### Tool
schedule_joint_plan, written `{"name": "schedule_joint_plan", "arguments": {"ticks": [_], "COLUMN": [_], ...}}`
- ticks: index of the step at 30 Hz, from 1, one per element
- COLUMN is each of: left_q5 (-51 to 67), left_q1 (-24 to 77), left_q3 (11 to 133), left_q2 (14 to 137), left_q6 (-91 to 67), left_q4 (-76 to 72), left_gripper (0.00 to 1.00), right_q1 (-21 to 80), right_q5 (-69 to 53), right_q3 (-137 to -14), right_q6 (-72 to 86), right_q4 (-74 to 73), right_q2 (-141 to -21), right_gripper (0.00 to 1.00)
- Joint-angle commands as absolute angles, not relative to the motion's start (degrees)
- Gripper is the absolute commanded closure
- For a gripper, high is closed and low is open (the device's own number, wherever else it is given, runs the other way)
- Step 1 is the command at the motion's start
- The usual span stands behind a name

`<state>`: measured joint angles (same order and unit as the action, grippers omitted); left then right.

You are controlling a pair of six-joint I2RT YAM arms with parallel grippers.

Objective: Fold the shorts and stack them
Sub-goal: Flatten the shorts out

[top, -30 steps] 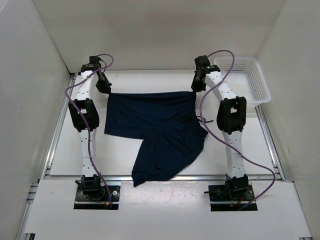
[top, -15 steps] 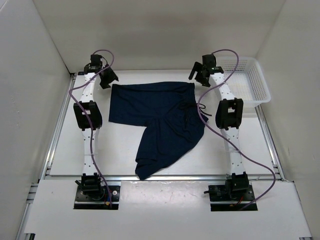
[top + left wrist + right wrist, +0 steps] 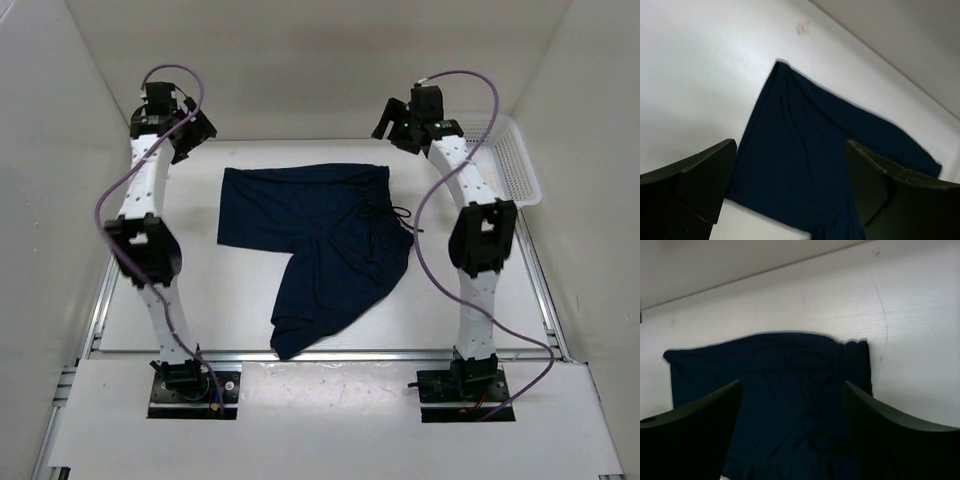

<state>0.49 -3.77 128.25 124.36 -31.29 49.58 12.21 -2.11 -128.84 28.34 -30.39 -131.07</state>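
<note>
The dark navy shorts (image 3: 310, 240) lie flat on the white table, one leg stretched to the left and the other folded down toward the near edge, with the drawstring showing at the right. My left gripper (image 3: 193, 133) hangs open in the air above and behind the shorts' far left corner, holding nothing. My right gripper (image 3: 391, 127) is open too, raised behind the far right corner. In the left wrist view the shorts (image 3: 810, 150) lie well below the spread gripper (image 3: 790, 187). The right wrist view shows the shorts (image 3: 780, 385) under its open gripper (image 3: 792, 417).
A white mesh basket (image 3: 512, 160) stands at the back right, beside the right arm's forearm. White walls close in the table on the left, right and back. A metal rail (image 3: 330, 354) runs along the near edge.
Both grippers let go of the shorts' far edge, opened wide and lifted up and back. The shorts shifted a little toward the back wall.
</note>
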Motion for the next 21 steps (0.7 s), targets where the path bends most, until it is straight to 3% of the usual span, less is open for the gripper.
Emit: {"name": "schedule_joint_plan", "arguments": {"ticks": [1, 4, 5, 6, 7, 8, 12, 14, 19, 21], "left_q5": [-3.3, -2.0, -1.5, -1.5, -1.5, -2.2, -2.2, -2.2, -1.7, -3.3], "left_q1": [-0.9, 3.7, 5.3, 7.2, 11.1, 13.1, 22.9, 29.2, 40.9, 44.5], "left_q3": [115.5, 98.7, 94.5, 90.7, 83.5, 80.0, 67.7, 63.9, 62.1, 64.2], "left_q2": [108.3, 97.1, 94.7, 90.3, 88.5, 87.0, 80.3, 79.1, 84.1, 87.3], "left_q6": [-28.7, -28.0, -28.0, -28.0, -29.1, -30.2, -34.6, -36.9, -38.0, -37.4], "left_q4": [52.0, 52.0, 52.0, 52.0, 52.6, 52.6, 52.6, 52.6, 52.6, 52.6], "left_gripper": [0.00, 0.12, 0.24, 0.29, 0.33, 0.35, 0.35, 0.35, 0.35, 0.28], "right_q1": [13.4, 15.9, 16.8, 17.8, 20.2, 21.4, 25.9, 26.5, 27.1, 27.1], "right_q5": [-2.3, -0.5, -0.5, -0.5, 0.3, 1.1, 5.1, 5.7, 6.2, 6.2], "right_q3": [-113.9, -96.8, -92.8, -88.6, -81.0, -77.1, -61.3, -53.8, -44.7, -43.7], "right_q6": [28.8, 28.8, 28.8, 28.2, 27.5, 27.5, 31.7, 33.7, 37.2, 37.2], "right_q4": [-24.4, -22.2, -22.1, -22.1, -22.1, -22.1, -29.7, -31.9, -34.9, -36.2], "right_q2": [-115.4, -103.6, -100.8, -95.6, -92.9, -90.6, -79.1, -74.4, -65.6, -63.0], "right_gripper": [0.17, 0.36, 0.47, 0.53, 0.58, 0.73, 0.95, 0.95, 0.76, 0.67]}}
